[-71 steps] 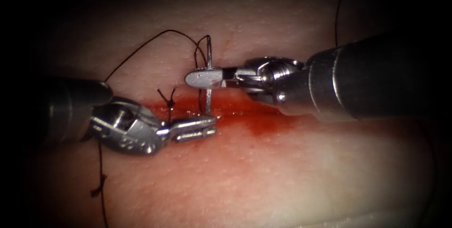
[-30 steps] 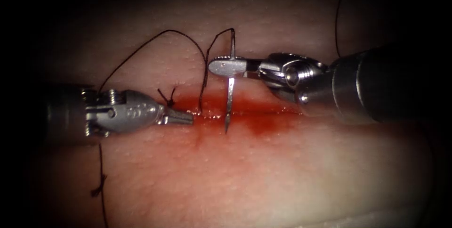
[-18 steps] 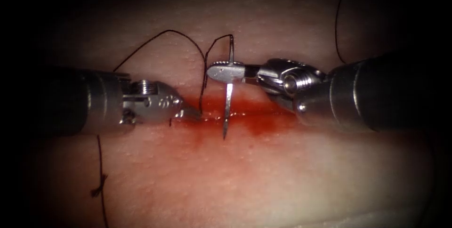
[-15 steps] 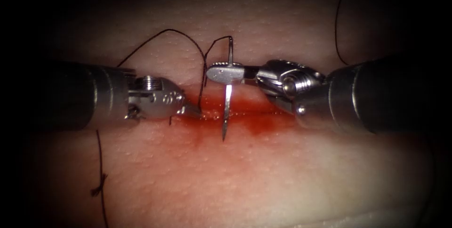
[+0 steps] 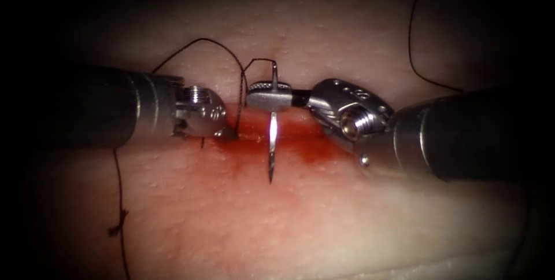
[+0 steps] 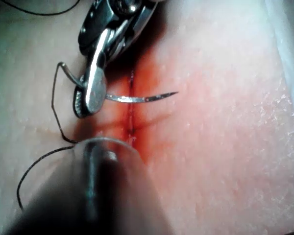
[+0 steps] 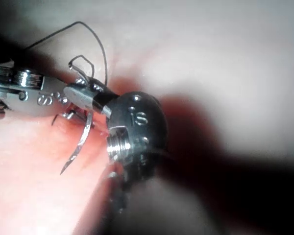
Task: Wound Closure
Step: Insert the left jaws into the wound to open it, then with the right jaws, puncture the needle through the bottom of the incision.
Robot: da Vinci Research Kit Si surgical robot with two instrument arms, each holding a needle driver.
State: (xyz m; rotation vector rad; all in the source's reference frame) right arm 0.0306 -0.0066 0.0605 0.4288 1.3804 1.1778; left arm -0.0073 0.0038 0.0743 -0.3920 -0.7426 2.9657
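My right tool [image 5: 265, 96] comes in from the right, its jaws shut on the curved needle [image 5: 272, 141] near the tail end. The needle hangs free over the cut [image 5: 306, 134], its tip pointing past the near edge and not in the tissue. Black thread [image 5: 199, 40] runs from the needle's tail, arcs over the far tissue and drops into the cut beside my left tool [image 5: 226, 133]. That tool's shut tip rests at the cut, left of the needle, and I see nothing held in it. The left wrist view has the needle [image 6: 137, 99] crossing the cut. The right wrist view shows it [image 7: 81, 139] below the jaws.
Red fluid [image 5: 315, 148] stains the tissue around the cut. A knotted thread strand [image 5: 118, 225] trails down the near left tissue. Another loose strand [image 5: 411, 37] lies at the far right, above the right tool's shaft [image 5: 462, 135].
My left tool's tip has stayed at about the same place on the cut, and the tool covers the earlier knot. The right tool has shifted slightly left and down, so the needle tip now reaches further over the near edge.
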